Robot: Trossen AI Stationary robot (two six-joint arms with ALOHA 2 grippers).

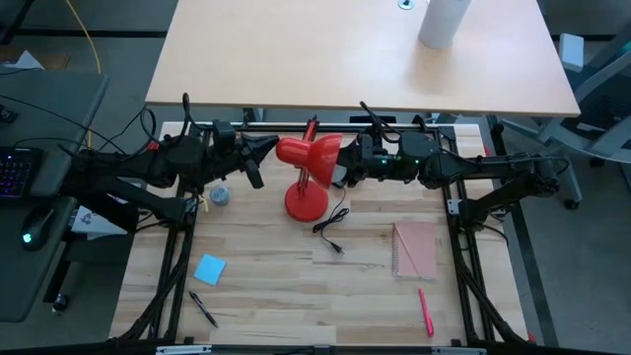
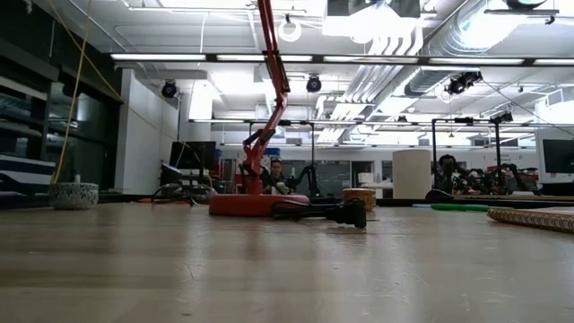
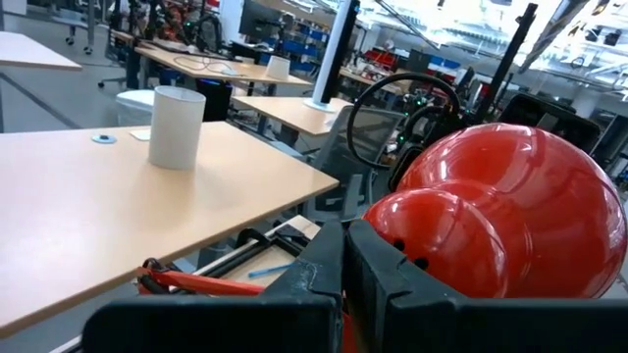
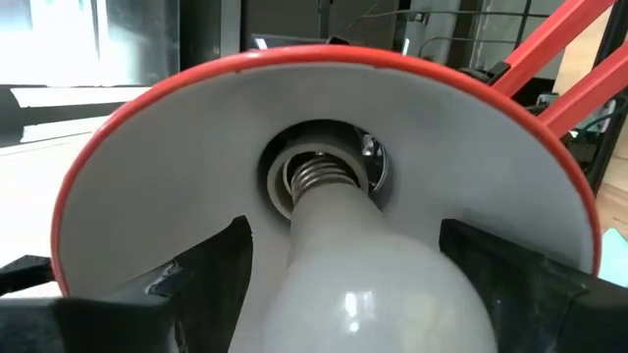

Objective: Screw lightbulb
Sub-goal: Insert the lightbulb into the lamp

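A: Straight ahead of the right hand (image 4: 339, 294), between its two fingers, sits the lightbulb (image 4: 363, 279). Its screw base is nosed into the socket (image 4: 324, 176) at the centre of the red lamp shade (image 4: 147, 167).

B: Is it being gripped?

A: I don't think so. The right hand's fingers stand spread, with a gap showing on each side of the glass. Some thread is exposed at the socket mouth, so I judge it not fully seated.

B: Which way does the bulb's long axis run?

A: Directly away from the right hand, into the shade, in line with the wrist. A turn about that line is what the next move calls for.

B: And the other arm?

A: From above, the left hand (image 1: 258, 150) is at the back of the shade (image 1: 308, 151), opposite the right hand (image 1: 347, 164). Its fingers are pressed together; whether they pinch any part of the lamp I cannot tell. The right hand is plainly the nearer one to the bulb.

B: Risk?

A: Closing off-centre could tilt the bulb and cross the threads.
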